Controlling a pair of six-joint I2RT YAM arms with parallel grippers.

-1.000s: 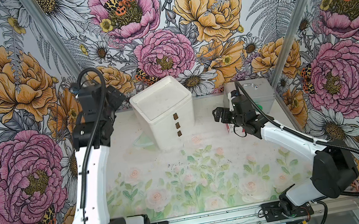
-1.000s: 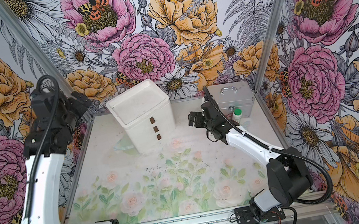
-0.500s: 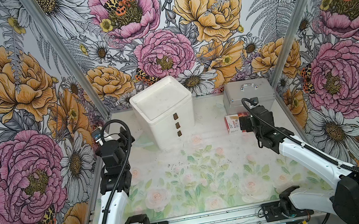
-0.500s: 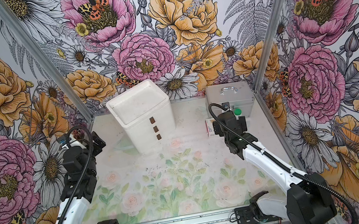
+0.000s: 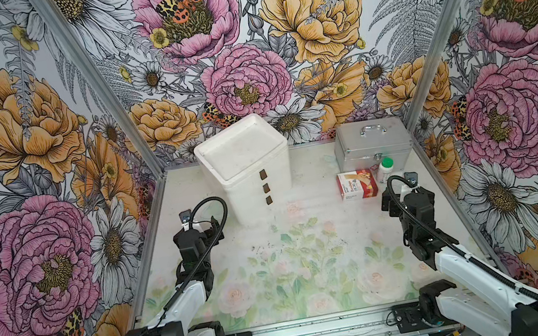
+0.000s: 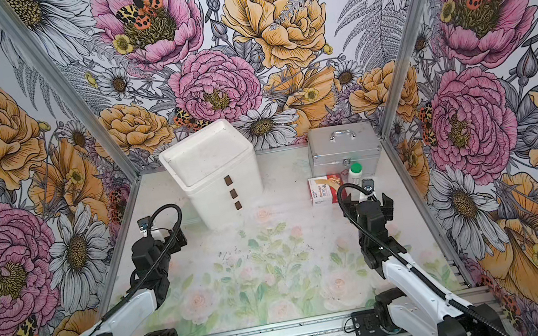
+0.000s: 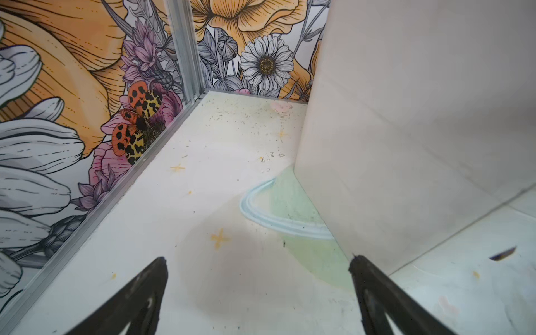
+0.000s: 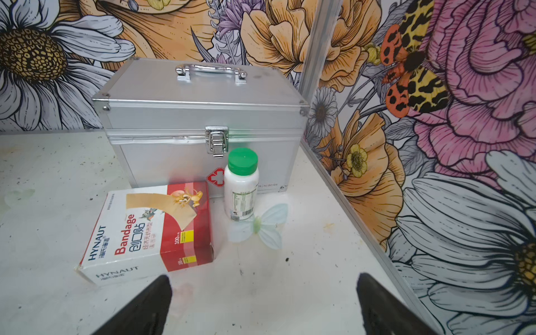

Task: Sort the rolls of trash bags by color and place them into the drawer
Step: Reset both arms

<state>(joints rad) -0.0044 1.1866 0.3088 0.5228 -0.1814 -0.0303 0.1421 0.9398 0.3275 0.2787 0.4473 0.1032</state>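
Flowered walls (image 5: 240,51) close in a pale painted bench (image 5: 309,243). The white drawer unit (image 5: 248,165) stands at its back, left of centre, its three fronts shut. My left pincer (image 7: 258,261) hangs beside the unit's side wall, spread wide and empty. My right pincer (image 8: 262,278), likewise spread and empty, faces the bandage box (image 8: 150,229), green-capped bottle (image 8: 242,185) and silver case (image 8: 203,116)

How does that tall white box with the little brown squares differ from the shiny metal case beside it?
The white box is matte and taller; the metal case is shiny and lower. The white box has three brown pulls down its front; the metal case has a top handle, a latch and a red cross. The white box stands at an angle; the metal case sits square to the back wall. Both look shut.
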